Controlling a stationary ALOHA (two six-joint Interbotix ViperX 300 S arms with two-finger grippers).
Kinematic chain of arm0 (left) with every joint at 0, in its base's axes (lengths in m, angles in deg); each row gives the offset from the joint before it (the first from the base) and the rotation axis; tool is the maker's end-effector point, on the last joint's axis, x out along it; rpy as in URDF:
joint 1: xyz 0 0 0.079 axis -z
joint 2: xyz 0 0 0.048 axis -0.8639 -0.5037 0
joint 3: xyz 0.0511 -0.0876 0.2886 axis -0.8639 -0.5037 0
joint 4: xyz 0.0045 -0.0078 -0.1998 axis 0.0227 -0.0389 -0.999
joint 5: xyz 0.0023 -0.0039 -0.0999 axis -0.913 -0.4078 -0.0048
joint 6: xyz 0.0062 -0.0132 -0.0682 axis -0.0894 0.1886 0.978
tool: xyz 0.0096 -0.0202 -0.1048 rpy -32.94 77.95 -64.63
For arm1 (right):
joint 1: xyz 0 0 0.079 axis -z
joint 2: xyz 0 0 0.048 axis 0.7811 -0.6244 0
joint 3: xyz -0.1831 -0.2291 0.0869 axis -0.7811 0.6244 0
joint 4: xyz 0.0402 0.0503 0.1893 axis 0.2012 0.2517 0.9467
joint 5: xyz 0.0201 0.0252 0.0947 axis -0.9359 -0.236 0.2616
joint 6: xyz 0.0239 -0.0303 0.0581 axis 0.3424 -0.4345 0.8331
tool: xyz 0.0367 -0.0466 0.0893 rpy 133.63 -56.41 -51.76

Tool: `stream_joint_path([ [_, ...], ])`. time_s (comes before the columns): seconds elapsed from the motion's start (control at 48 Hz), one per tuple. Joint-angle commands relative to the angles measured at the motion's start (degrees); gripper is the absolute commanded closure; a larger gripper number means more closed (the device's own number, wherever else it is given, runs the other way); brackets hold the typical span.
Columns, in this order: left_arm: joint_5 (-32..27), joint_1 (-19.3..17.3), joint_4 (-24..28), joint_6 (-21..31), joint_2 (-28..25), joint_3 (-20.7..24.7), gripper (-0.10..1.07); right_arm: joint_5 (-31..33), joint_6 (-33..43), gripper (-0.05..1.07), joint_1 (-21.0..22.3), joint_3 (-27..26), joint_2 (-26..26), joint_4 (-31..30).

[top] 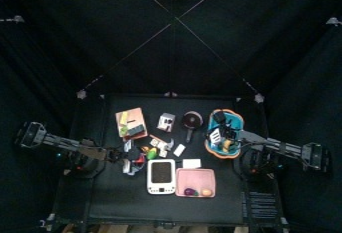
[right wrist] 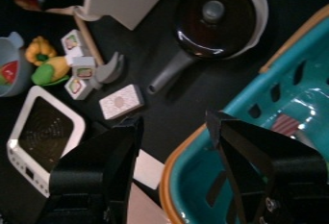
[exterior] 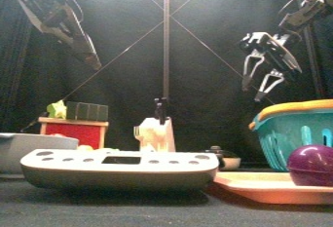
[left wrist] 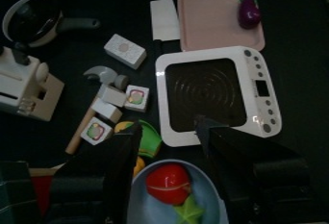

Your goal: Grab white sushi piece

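Our left gripper (exterior: 58,21) hangs high, jaws parted and empty; the white sushi piece (left wrist: 125,50) lies on the table (top: 227,203) between the frying pan (right wrist: 213,16) and white induction cooktop; our right gripper (exterior: 267,73) hovers spread wide above the teal basket (exterior: 297,133)

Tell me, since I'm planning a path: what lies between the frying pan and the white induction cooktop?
The white sushi piece, seen in the right wrist view.

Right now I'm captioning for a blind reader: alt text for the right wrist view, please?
The right gripper hangs open above a teal basket. Beyond it on the black table lie a dark frying pan, a white induction cooktop and small sushi pieces.
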Motion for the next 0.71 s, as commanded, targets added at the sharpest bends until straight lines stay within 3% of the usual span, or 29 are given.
stream_joint_path([
  [0.0, 2.64, -0.53, 0.09, 0.00, 0.18, -0.18, 0.12, -4.48, 0.00, 0.14, -2.29, -1.58, 0.00, 0.35],
  [0.146, 4.75, -1.41, -0.53, 0.35, 0.26, -1.32, 0.12, -10.11, -0.09, 0.14, -5.54, -1.76, -2.20, 0.18],
  [0.271, 6.77, -1.93, -1.23, 0.18, 0.53, -2.46, 0.13, -10.99, -0.79, 0.14, -7.47, -2.64, -5.45, -1.05],
  [0.688, 17.75, -5.71, -5.71, 0.09, 4.92, -9.14, 0.13, -11.34, -0.79, 0.13, -13.71, -9.49, -18.02, -17.40],
])
